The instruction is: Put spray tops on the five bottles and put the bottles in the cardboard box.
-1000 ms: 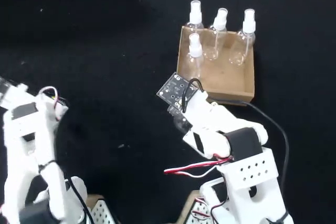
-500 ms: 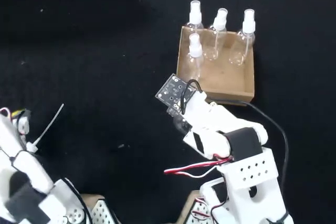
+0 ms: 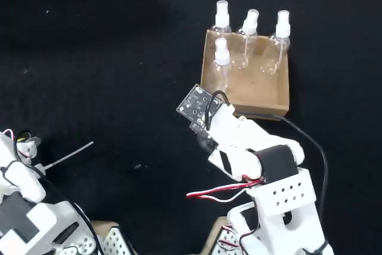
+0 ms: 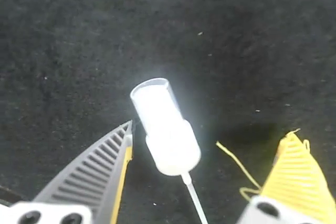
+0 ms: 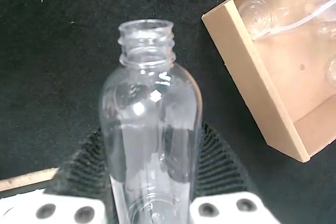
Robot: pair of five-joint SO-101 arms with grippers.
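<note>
Dropped to table's (image 3: 119,58) near left corner with left gripper (image 4: 210,129), fingers apart around the spray top (image 4: 165,135). Clamped on the uncapped bottle (image 5: 152,93) with right gripper (image 5: 155,174), beside the cardboard box (image 3: 253,91). Capping next, probably.

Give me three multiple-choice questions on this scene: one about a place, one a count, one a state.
1. Where is the bottle without a spray top?
A. in the box
B. in the right gripper
C. lying on the table

2. How many bottles with spray tops stand in the cardboard box?
A. two
B. five
C. four

3. How is the held bottle's neck?
A. open and bare
B. closed with a spray top
C. covered by a hand

Answers: 1 B, the right wrist view shows the pads on both sides of it. 2 C, four white tops rise from the box in the high view. 3 A, the threaded rim is open with nothing on it.
</note>
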